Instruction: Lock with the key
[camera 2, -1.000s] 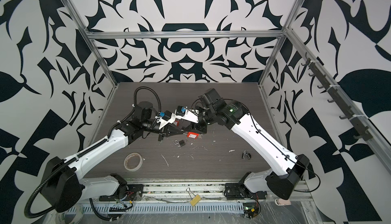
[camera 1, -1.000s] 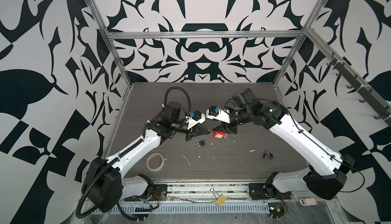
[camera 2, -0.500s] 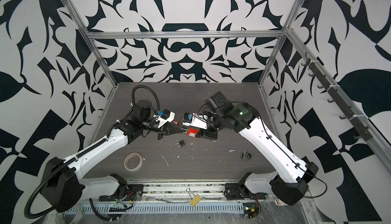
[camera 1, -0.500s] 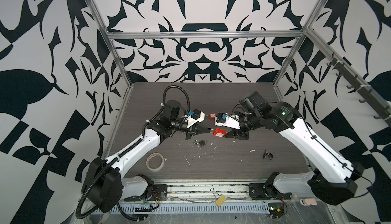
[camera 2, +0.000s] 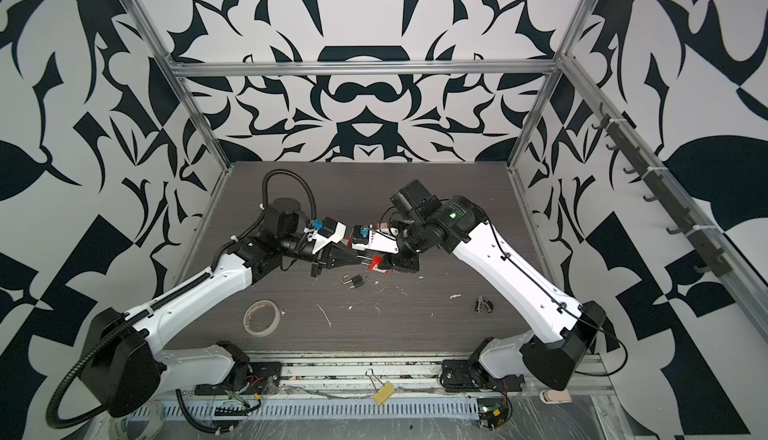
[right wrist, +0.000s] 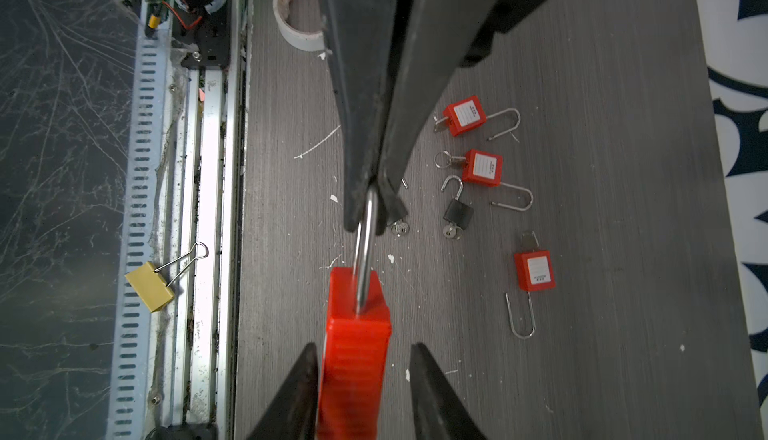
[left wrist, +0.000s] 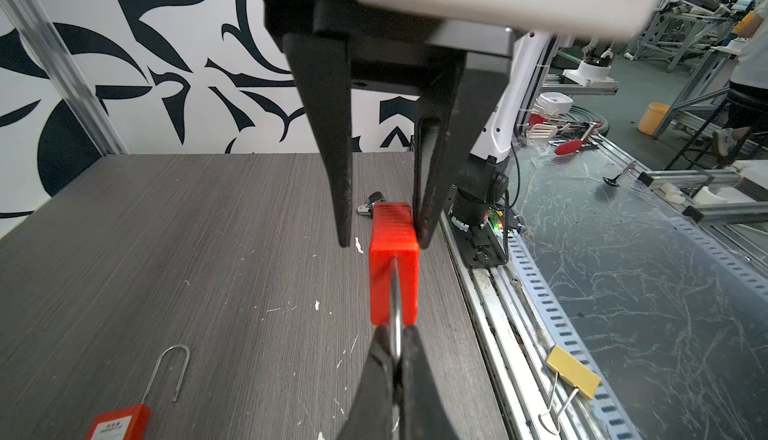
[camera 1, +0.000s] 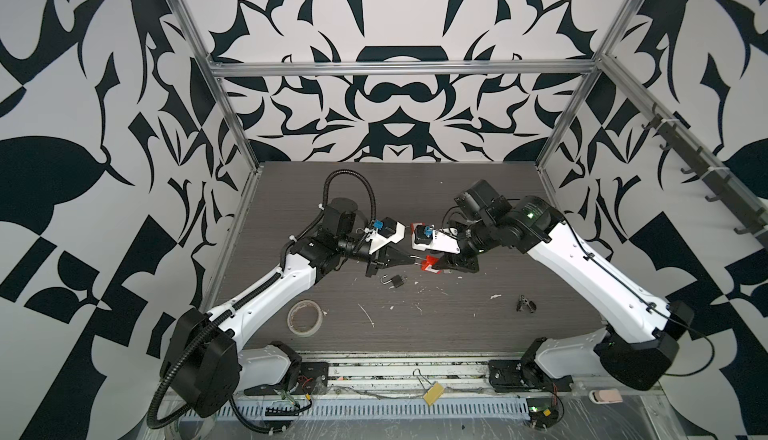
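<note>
A robotics lab: patterned walls (camera 1: 395,14), an aluminium frame (camera 1: 399,68), cluttered workbenches (left wrist: 590,87) beyond.

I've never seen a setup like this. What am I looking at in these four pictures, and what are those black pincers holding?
Two white robot arms, the left arm and the right arm, stand at the front of a dark table. The two wide pictures come from one camera head above; the two close-ups come from a camera on each wrist. Each arm ends in a two-fingered gripper. The left gripper is shut on the steel shackle of a red padlock. The right gripper is open, its fingers either side of the padlock's body. On the table lie a tape roll, a small black padlock and three more red padlocks. A yellow binder clip rests on the front rail.
</note>
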